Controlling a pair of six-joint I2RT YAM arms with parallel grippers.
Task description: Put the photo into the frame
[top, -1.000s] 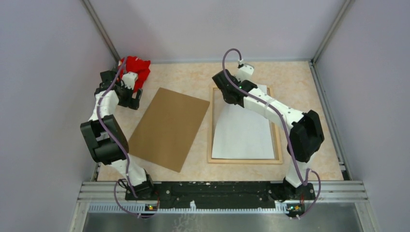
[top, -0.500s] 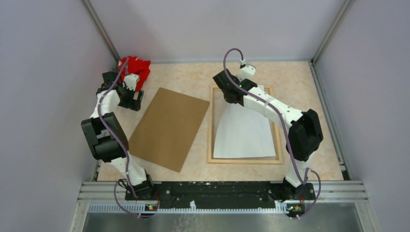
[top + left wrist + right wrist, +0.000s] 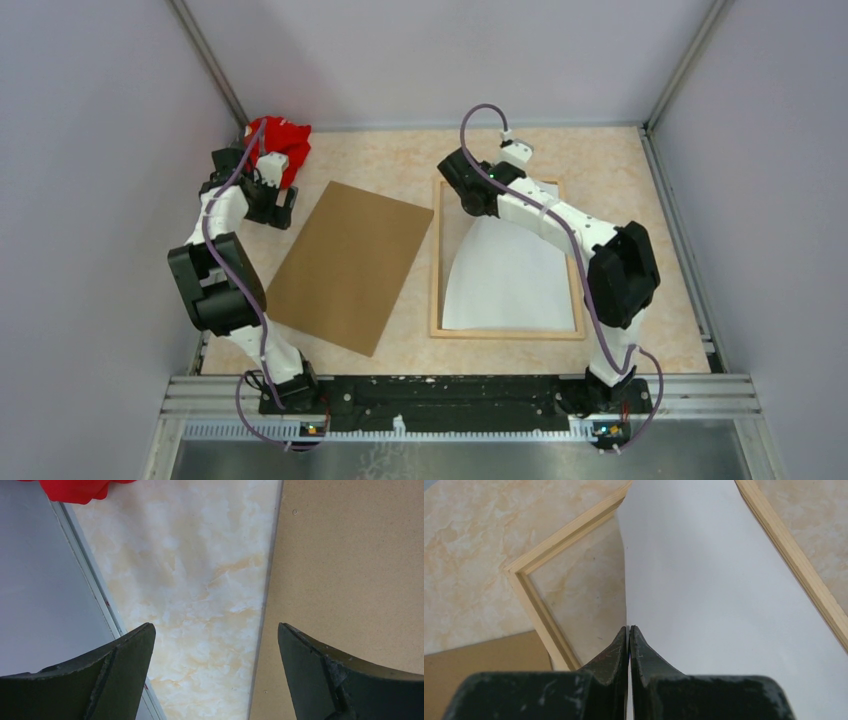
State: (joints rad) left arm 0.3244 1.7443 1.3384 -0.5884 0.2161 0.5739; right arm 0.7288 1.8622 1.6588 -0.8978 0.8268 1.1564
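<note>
**At the frame's far left corner, a pinched print that could buckle**

Inside the frame (image 3: 505, 333), the photo (image 3: 505, 285) lies white back up. Its near edge sits against the near rail, and its far left part bows up off the pane (image 3: 579, 595). The right end effector (image 3: 629, 628) is clenched on the photo's left edge, with the fingers pressed tight together on the sheet.

The likeliest failure is a crease. Pushing the gripped edge down or sideways while the near edge is wedged against the rail could kink the glossy sheet instead of flattening it. The edge could also land on top of the left rail rather than inside it, leaving the print riding over the wood. Letting go while the sheet is bowed could make it spring and skew in the opening. A thin grip like this one could also slip.

The left end effector (image 3: 215, 630) hangs released, jaws wide, over the tabletop (image 3: 200, 570) between the red cloth (image 3: 280, 140) and the brown backing board (image 3: 350, 265). It is well apart from the frame and can't steady anything there.

The right arm covers the frame's far rail and the photo's far corners in the overhead view, so I can't tell how they sit. The printed face is hidden underneath. How deep the fingers bite is also unclear.
</note>
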